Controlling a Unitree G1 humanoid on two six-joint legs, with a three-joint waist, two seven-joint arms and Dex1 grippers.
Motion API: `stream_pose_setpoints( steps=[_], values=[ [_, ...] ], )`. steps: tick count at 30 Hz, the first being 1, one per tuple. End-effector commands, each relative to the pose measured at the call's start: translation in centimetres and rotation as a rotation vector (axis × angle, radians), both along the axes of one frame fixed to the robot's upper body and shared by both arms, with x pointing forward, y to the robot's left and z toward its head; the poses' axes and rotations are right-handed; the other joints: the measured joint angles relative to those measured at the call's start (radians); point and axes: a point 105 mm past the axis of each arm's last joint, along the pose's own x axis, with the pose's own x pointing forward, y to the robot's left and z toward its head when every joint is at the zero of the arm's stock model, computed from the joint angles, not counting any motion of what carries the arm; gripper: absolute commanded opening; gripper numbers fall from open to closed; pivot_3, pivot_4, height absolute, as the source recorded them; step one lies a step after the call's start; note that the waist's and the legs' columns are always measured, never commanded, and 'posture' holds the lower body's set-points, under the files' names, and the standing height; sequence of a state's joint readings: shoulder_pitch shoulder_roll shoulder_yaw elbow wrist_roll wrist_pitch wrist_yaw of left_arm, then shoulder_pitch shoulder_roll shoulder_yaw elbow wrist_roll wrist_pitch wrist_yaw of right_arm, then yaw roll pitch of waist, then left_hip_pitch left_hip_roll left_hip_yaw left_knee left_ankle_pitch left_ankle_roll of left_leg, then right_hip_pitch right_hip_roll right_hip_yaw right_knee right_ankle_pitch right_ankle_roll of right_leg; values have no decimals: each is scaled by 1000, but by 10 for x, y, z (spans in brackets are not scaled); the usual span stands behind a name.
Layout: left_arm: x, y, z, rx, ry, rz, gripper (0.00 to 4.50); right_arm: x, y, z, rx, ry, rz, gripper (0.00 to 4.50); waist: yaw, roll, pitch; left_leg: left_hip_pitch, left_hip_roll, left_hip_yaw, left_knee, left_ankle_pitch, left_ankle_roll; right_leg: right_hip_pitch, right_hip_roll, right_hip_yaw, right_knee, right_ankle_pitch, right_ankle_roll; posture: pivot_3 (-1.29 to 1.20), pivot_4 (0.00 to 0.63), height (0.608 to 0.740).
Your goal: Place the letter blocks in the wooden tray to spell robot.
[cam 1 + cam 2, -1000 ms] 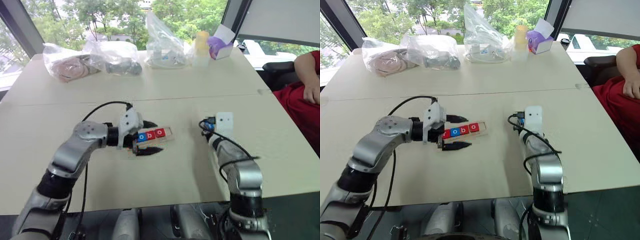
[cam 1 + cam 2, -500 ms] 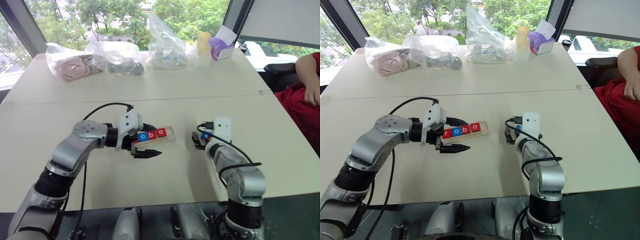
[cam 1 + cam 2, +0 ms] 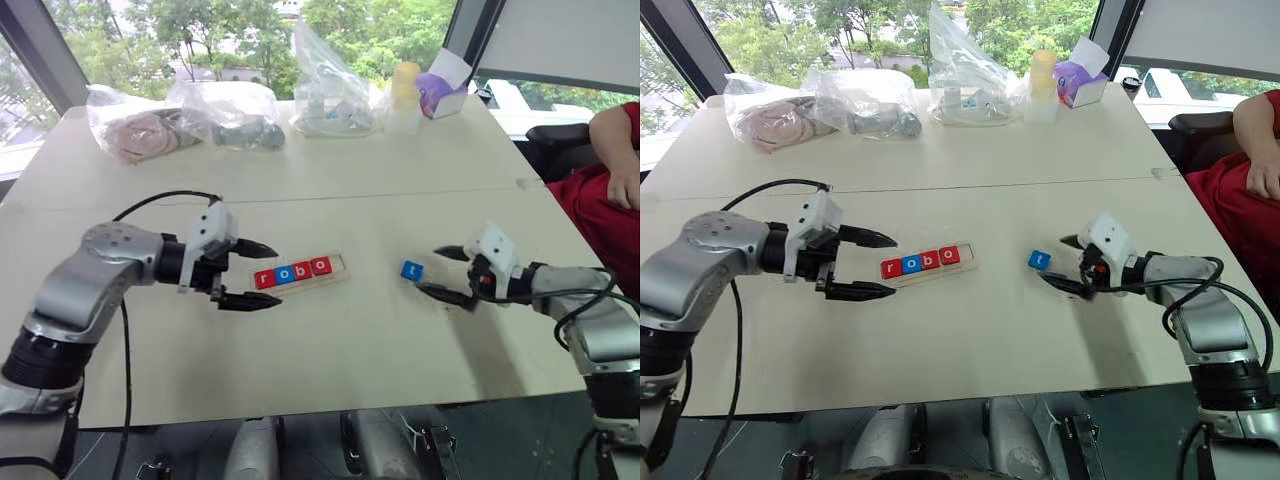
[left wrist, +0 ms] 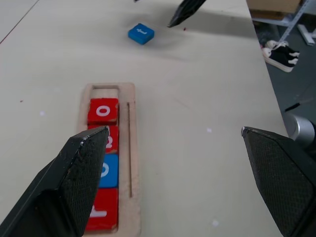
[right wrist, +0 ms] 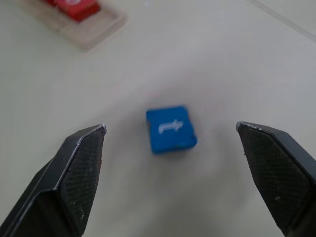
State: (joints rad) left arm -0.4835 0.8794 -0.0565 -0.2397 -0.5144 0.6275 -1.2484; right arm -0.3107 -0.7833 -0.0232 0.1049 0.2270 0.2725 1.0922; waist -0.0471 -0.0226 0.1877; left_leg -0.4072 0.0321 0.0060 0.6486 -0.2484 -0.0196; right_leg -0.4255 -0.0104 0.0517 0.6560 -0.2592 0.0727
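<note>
Tray (image 3: 962, 268) sat near the middle of the counter (image 3: 940, 350), a bit toward the near edge, long side roughly parallel to that edge and slightly skewed. Four blocks were in it, touching in a row: red r (image 3: 890, 268), blue o (image 3: 909, 265), red b (image 3: 929, 260), red o (image 3: 949, 255). The slot at the tray's right end was bare wood. Blue t (image 3: 1039, 260) lay flat on the counter, right of the tray and apart from it, not in the tray.

Left pincer (image 3: 872, 265) was wide open, gripping nothing, just off the tray's left end, fingers pointing right along the tray line; one finger (image 4: 74, 182) showed on each side of the tray in the left wrist view. No contact with tray or blocks visible.

Right pincer (image 3: 1065, 263) was also spread wide and empty, just right of the t, pointing left at it. The block sat ahead of the fingers (image 5: 74, 173), centred between them in the wrist view, not touched.

Far edge of the counter: clear plastic bags (image 3: 860, 105), a yellow-capped bottle (image 3: 1042, 85), a purple box (image 3: 1080, 82). A person's arm (image 3: 1255, 140) in red showed beyond the right edge.
</note>
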Motion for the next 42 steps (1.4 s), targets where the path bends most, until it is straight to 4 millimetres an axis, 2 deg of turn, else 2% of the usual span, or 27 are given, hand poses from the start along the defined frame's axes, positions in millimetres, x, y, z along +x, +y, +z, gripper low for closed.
stream_pose_setpoints(
  steps=[1,8,11,15,16,18,21,24,26,31,42],
  values=[
    [-2,6,11,-3,-40,23,4500,11,-1,-2,-23,-45,51,4401,2,0,0,0,0,0,0,0,0,0,0,0,0,0,0,0,150,740],
    [0,19,12,11,-44,103,4500,25,5,-19,-5,-19,72,4401,3,0,0,0,0,0,0,0,0,0,-1,0,0,0,0,0,150,740],
    [0,24,11,23,-44,128,4500,27,6,-22,6,-18,73,3575,2,0,0,0,0,0,0,0,0,0,-1,0,0,0,0,0,150,740],
    [-3,31,8,39,-36,151,4500,25,4,-25,5,-7,79,1491,3,0,0,1,0,0,1,0,0,0,-1,1,1,0,0,0,150,740],
    [-3,32,7,46,-33,158,4500,25,4,-25,3,-7,78,1155,3,0,0,1,0,0,1,0,0,0,-1,1,2,0,0,0,150,740],
    [-3,36,4,57,-27,173,4500,27,4,-23,2,-15,70,1161,3,0,0,1,0,0,2,0,0,1,-1,1,2,0,-1,0,150,740],
    [-5,45,-4,85,-10,200,4500,30,14,-12,21,-38,110,1161,2,0,0,1,0,1,2,0,0,1,-1,1,3,0,-1,0,150,740],
    [-8,65,-26,209,11,251,4500,30,48,9,53,-53,248,1161,-3,1,0,1,0,1,2,0,0,0,-1,1,4,0,-1,0,150,740],
    [-11,71,-33,237,24,262,4500,31,64,17,47,-61,320,1161,-10,1,1,3,1,2,1,0,0,-1,-1,2,6,0,-1,0,150,740],
    [-14,68,-31,162,28,298,4500,42,96,23,9,-59,450,1161,-3,1,1,2,1,1,1,0,0,-2,-1,1,7,0,-1,0,150,740],
    [-23,55,-13,29,14,330,4500,58,118,14,-73,-10,568,1161,2,1,1,1,0,1,1,0,-1,-2,-4,1,7,0,0,0,150,740]
  ],
)
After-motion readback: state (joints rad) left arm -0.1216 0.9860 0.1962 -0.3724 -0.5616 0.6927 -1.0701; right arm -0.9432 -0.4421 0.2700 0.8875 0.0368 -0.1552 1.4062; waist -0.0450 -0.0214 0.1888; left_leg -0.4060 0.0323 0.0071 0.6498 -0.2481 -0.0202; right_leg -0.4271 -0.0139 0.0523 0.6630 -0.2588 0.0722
